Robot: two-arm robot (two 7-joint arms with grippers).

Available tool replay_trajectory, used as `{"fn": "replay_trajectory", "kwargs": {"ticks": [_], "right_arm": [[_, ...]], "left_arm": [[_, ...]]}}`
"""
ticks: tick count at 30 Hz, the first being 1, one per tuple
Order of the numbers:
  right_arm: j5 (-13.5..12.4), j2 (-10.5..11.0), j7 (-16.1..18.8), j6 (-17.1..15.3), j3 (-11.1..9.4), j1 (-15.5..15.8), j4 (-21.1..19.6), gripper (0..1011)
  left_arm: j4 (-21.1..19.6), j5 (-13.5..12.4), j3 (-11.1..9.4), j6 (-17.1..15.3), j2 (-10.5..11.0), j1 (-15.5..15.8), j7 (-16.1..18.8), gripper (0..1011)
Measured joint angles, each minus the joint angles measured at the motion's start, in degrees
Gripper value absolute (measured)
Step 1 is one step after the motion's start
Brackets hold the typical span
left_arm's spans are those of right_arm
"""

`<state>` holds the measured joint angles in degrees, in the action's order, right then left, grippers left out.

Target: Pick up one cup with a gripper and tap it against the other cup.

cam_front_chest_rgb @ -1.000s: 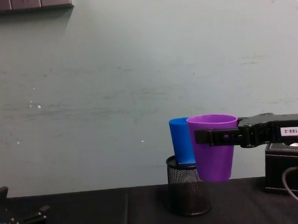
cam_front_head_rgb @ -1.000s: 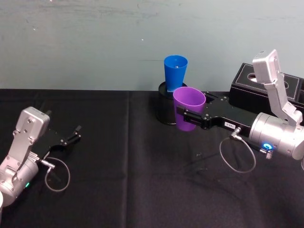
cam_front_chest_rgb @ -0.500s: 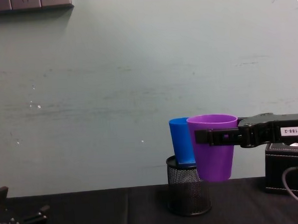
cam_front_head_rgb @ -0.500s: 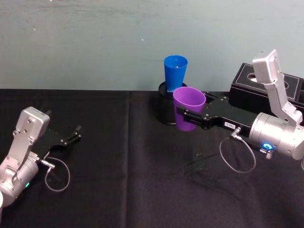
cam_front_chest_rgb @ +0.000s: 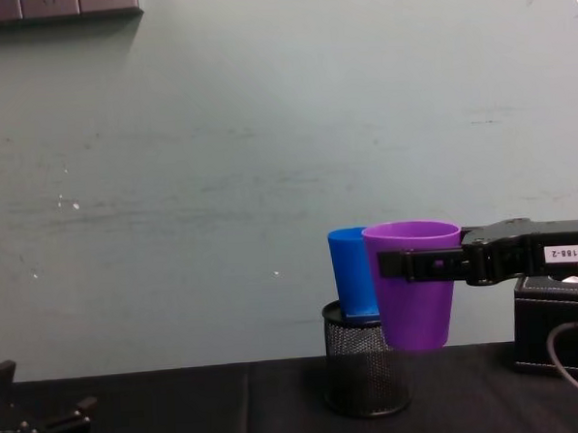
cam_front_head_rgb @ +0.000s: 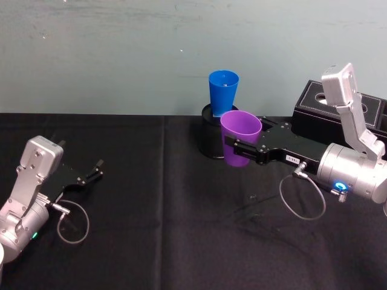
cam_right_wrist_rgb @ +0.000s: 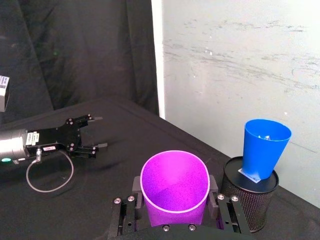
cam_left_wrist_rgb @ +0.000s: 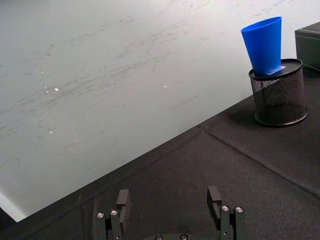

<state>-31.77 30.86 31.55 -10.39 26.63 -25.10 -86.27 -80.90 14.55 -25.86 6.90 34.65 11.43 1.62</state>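
Observation:
My right gripper (cam_front_head_rgb: 233,145) is shut on the purple cup (cam_front_head_rgb: 240,130), which it holds upright above the table by its side wall. In the right wrist view the cup (cam_right_wrist_rgb: 174,186) sits between the two fingers (cam_right_wrist_rgb: 124,212). The blue cup (cam_front_head_rgb: 224,89) stands on an upturned black wire-mesh pen holder (cam_front_head_rgb: 210,138) just behind and left of the purple one. From the chest the purple cup (cam_front_chest_rgb: 414,288) overlaps the blue cup (cam_front_chest_rgb: 347,272); the right wrist view shows a gap between them. My left gripper (cam_front_head_rgb: 97,170) rests open at the table's left, fingers (cam_left_wrist_rgb: 123,200) apart.
A black box (cam_front_head_rgb: 338,109) stands at the back right, behind my right arm, also seen from the chest (cam_front_chest_rgb: 561,323). A black cloth (cam_front_head_rgb: 157,241) covers the table, and a pale wall rises close behind the pen holder (cam_front_chest_rgb: 365,373).

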Motion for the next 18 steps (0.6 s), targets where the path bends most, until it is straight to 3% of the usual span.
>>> {"fn": "replay_trajectory", "kwargs": {"ticks": [18], "right_arm": [[0.0, 0.0, 0.0, 0.0, 0.0, 0.0, 0.0, 729]], "left_arm": [[0.0, 0.0, 0.0, 0.0, 0.0, 0.0, 0.0, 1011]]}}
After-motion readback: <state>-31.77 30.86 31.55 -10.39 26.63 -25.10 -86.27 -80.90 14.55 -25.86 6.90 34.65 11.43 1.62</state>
